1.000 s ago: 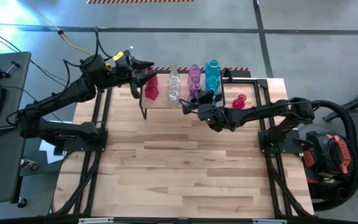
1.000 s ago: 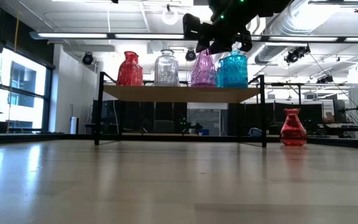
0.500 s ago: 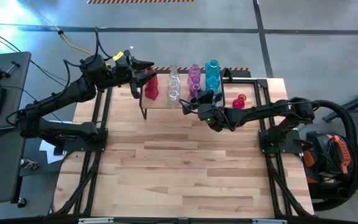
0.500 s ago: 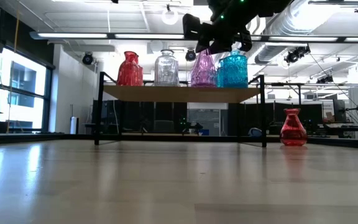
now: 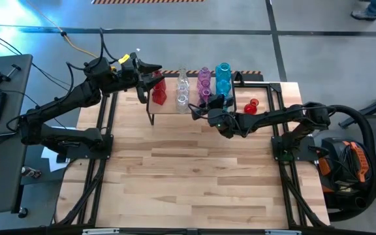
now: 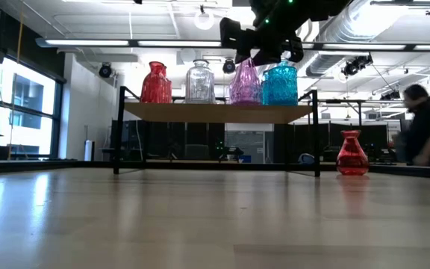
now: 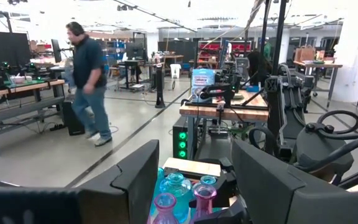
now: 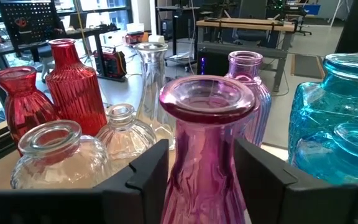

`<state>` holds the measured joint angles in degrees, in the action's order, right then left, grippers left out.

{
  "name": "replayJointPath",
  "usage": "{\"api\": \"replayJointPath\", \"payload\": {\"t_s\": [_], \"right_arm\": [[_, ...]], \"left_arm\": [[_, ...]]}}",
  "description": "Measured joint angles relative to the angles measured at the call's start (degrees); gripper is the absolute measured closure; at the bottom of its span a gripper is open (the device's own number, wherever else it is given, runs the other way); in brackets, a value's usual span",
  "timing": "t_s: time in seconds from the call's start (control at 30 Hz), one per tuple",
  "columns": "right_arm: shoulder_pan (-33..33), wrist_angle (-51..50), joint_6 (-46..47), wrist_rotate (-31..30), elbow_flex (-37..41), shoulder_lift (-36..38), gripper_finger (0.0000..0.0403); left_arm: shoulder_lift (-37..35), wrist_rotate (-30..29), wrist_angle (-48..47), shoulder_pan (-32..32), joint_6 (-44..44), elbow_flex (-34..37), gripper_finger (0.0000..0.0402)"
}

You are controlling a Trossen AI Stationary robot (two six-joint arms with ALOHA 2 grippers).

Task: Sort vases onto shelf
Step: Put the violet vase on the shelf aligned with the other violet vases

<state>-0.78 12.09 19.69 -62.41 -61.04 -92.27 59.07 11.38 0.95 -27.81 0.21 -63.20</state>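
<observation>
High view: shelf [image 5: 168, 112] at far edge of table [image 5: 188, 176], rows of vases on top by colour, left to right: red vases [image 5: 158, 91], clear vases [image 5: 183, 90], purple vases [image 5: 204, 81], teal vases [image 5: 223, 77]. One small red vase [image 5: 251, 105] off the shelf, on table just right of it. Right gripper [image 5: 209, 104] over shelf's front edge at the purple row. Left gripper [image 5: 153, 72] above shelf's far left corner, by the red row, clear of them; cannot tell finger spread from here.

Low view: shelf top on black legs, four front vases in a line: red, clear, front purple vase [image 6: 244, 84], teal. Right gripper [image 6: 262, 46] holding still at purple vase neck. Lone red vase standing upright on table right of shelf. Person [image 6: 428, 125] in dark top at far right of room behind.

Left wrist view: left fingers [image 7: 138, 177] about half open, nothing between them; teal and purple vase mouths visible below between them. Person walking in room beyond.

Right wrist view: right fingers [image 8: 148, 171] either side of front purple vase neck, close against it; actual contact hard to confirm, looks released. Red, clear, another purple and teal vases standing around it.
</observation>
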Motion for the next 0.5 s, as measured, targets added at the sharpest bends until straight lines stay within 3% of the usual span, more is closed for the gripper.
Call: {"api": "replayJointPath", "payload": {"t_s": [0.5], "right_arm": [[-0.68,0.73,1.45,0.59,0.00,-0.02,0.0239]], "left_arm": [[0.00,0.00,0.00,0.00,0.00,0.00,0.0207]]}}
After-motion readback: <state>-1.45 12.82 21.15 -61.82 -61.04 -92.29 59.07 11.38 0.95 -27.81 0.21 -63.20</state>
